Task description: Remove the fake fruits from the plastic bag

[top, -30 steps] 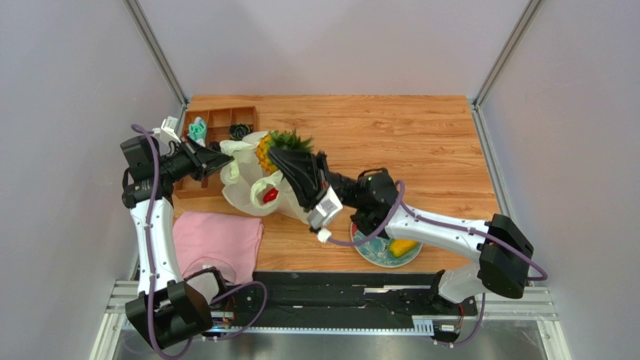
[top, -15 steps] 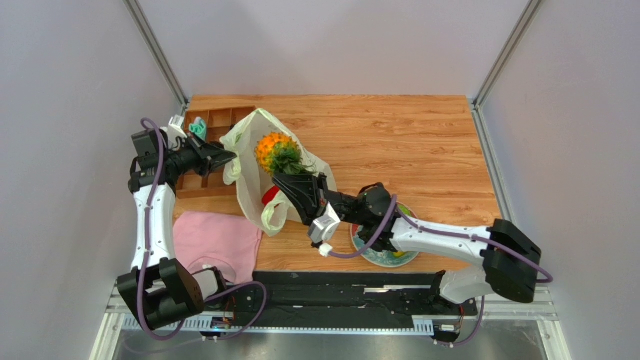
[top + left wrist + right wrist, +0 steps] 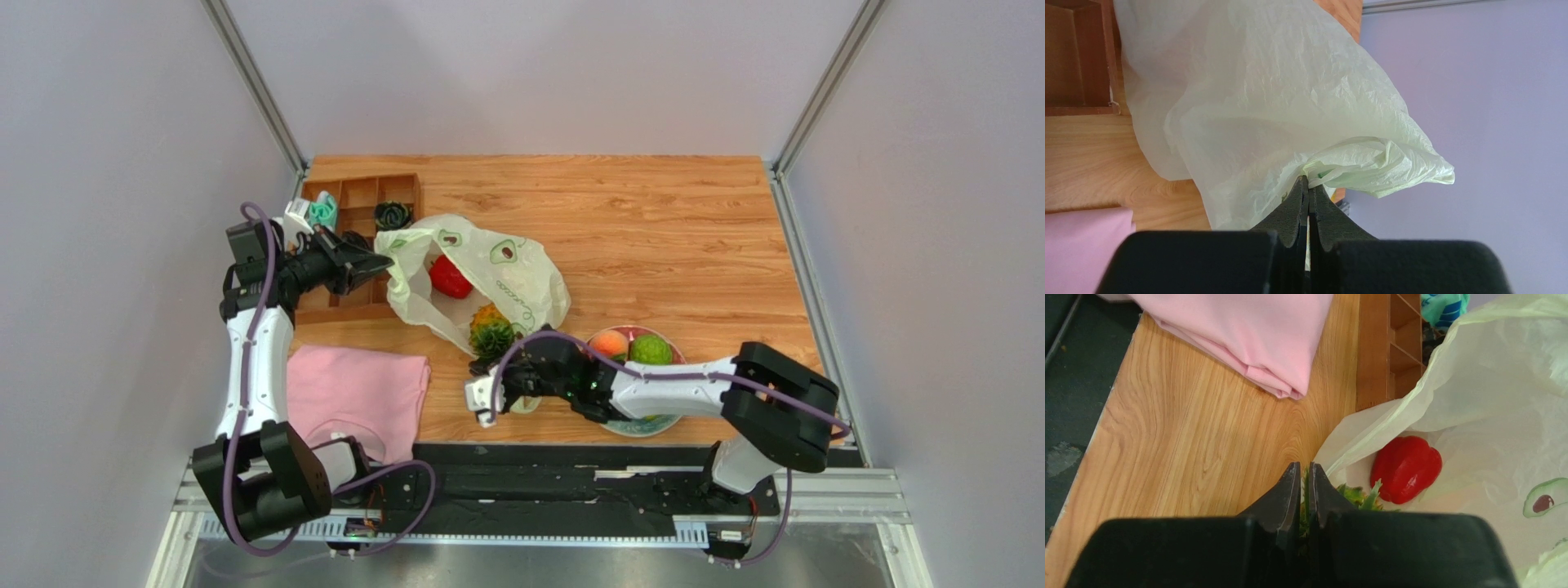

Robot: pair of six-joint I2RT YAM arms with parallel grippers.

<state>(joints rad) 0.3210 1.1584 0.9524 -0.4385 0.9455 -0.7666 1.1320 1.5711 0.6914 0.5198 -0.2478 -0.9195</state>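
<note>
The pineapple [image 3: 488, 326] lies at the near edge of the plastic bag [image 3: 515, 276], its green crown clenched in the right pincer [image 3: 1304, 470]. Whether it is quite clear of the film I cannot tell. The red pepper [image 3: 1406, 467] rests inside the bag's open mouth. The left pincer [image 3: 1309, 182] is clamped on a bunched fold at the bag's left rim, apparently to anchor it and hold the mouth open while fruit is drawn out. Right of the bag, a peach [image 3: 610, 344] and a bumpy green ball [image 3: 651, 350] sit on the flowered plate [image 3: 644, 425]. The right arm stretches low along the counter [image 3: 687, 233] toward the bag. The left arm reaches in raised, elbow bent. A pink cloth [image 3: 356, 386] lies near-left of the bag.
</note>
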